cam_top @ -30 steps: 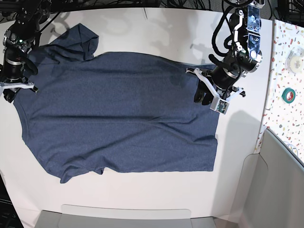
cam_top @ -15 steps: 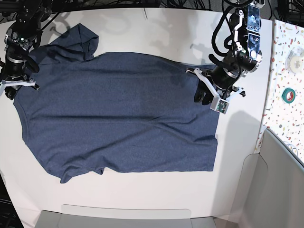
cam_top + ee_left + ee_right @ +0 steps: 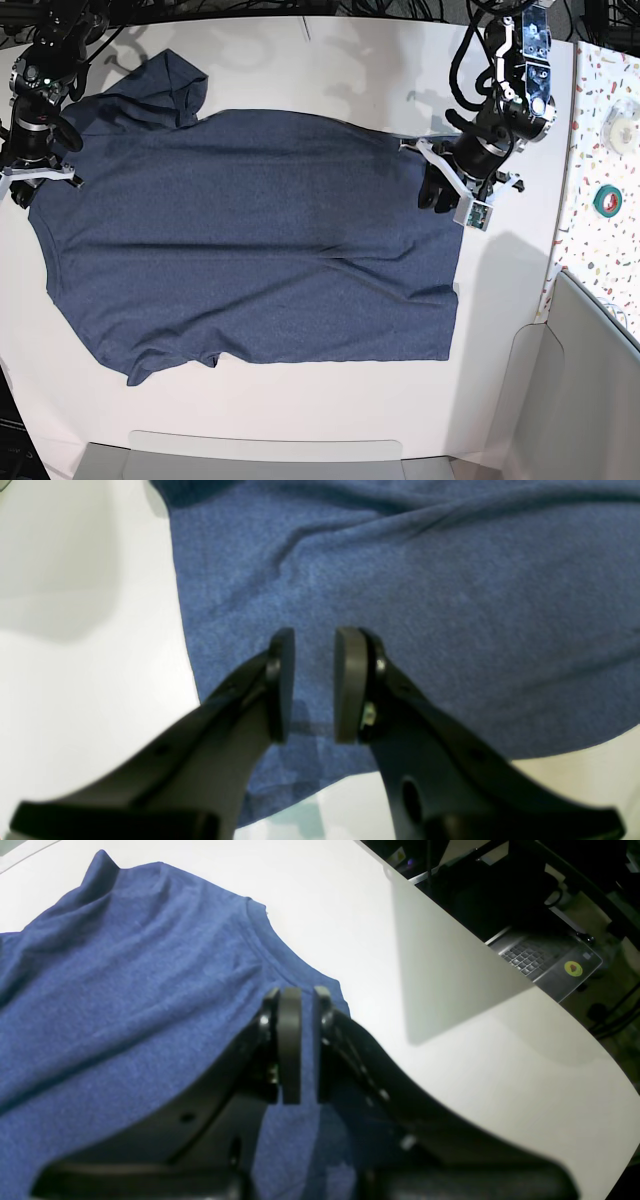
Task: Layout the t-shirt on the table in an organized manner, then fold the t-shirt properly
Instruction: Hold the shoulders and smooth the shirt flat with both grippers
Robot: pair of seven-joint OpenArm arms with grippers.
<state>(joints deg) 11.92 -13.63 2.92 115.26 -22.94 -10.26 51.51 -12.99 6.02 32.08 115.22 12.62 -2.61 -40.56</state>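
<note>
In the left wrist view the t-shirt (image 3: 410,605) fills the upper and right part of the frame, its edge running down the left side against the white tabletop (image 3: 85,680) and curving along the bottom right; the left end effector (image 3: 314,685) hangs over that corner with a narrow gap between its pads (image 3: 349,685), blue cloth showing through the gap and nothing clamped — how near the tips sit to the fabric cannot be made out, and most of the garment is cut off. In the right wrist view the shirt lies to the left, a hemmed edge slanting toward the right end effector (image 3: 306,1045), whose pads stand almost together with only a slit between them; whether any cloth is pinched there cannot be told, since the dark fingers hide the fabric below. A laptop (image 3: 545,960) shows beyond the tabletop's far edge. In the base view the shirt is spread flat, its long axis running left to right across the tabletop — a sleeve pointing to the upper left, another at the lower left, the straight hem on the right beside the left end effector. No lettering shows on the upward face. A roll of green tape (image 3: 607,199) sits on the speckled strip (image 3: 600,130) at the right.
</note>
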